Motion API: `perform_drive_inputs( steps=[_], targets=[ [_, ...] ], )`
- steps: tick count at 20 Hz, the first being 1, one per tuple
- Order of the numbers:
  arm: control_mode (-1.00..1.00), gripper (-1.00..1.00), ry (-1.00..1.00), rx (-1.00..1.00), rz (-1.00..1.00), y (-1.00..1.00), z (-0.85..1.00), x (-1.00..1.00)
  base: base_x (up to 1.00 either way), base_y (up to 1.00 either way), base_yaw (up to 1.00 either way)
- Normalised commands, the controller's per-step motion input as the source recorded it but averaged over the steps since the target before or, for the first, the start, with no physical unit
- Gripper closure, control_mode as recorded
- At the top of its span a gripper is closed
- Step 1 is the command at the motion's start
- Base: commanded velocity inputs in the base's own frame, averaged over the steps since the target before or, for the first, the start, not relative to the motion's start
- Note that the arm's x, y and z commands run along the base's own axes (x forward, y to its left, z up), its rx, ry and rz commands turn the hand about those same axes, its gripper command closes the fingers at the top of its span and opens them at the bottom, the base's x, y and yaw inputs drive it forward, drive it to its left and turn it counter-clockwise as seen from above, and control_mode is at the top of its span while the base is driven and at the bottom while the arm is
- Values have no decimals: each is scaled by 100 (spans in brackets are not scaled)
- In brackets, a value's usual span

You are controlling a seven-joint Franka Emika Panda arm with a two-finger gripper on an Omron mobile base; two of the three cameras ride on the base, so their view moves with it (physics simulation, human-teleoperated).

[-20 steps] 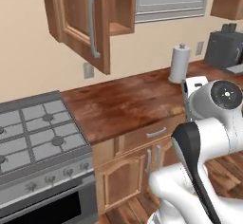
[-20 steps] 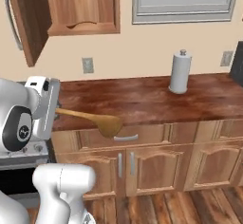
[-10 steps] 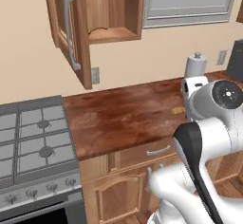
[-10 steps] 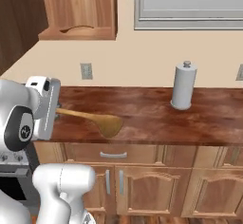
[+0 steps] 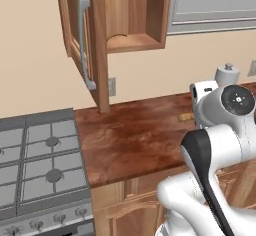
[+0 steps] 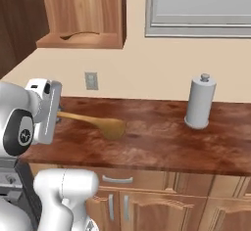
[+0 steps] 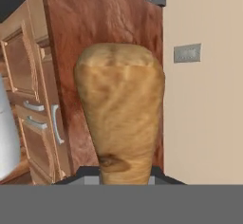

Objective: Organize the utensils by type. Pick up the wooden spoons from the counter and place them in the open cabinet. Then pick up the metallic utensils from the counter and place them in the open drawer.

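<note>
As the base rolls forward toward the counter, bringing the open cabinet closer overhead, the gripper holds the wooden spoon level above the countertop, leaving the lift to the shelf as the next step.

The counter is a long, dark reddish-brown top with a glossy wood grain, running along the beige wall above brown base cabinets. A paper towel roll stands upright on it, near the wall. In the left base view the counter ends against the stove, well apart from the roll, and a small orange-gold piece, the end of the wooden spoon held in the gripper, shows above the wood near the roll.
</note>
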Motion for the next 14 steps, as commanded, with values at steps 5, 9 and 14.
perform_drive_inputs(
  steps=[5, 9, 14],
  targets=[
    [100, 100, 0, 0, 0, 0, 0, 0, 45, -4, 13],
    [100, 100, 0, 0, 0, 0, 0, 0, 42, -2, 11],
    [-100, 100, -3, 0, 8, 0, 0, 9, 13, 0, 4]
  ],
)
